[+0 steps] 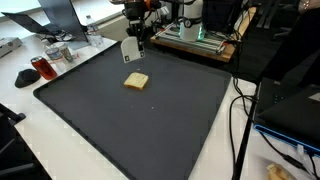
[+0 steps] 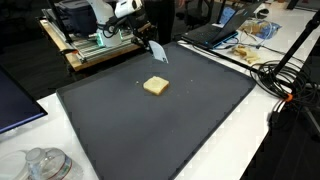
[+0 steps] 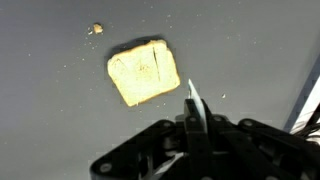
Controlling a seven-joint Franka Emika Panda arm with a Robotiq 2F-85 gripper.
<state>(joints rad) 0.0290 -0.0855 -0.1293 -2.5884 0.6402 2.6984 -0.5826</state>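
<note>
The claw (image 3: 193, 122) points down over the dark mat (image 1: 150, 130), clamped tight on a thin pale blade (image 3: 192, 100). The arm reaches in from the mat edge by its base. A crumb (image 3: 96, 29) lies apart. The bread slice (image 3: 143, 72) lies flat just beside the blade tip, near the mat's middle.

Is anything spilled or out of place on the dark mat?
Yes. Loose crumbs lie scattered on the dark grey mat around the square pale-yellow bread slice; one larger crumb lies apart.

A dark mat (image 1: 150, 110) covers a white table (image 2: 240, 150), seemingly in a lab.
</note>
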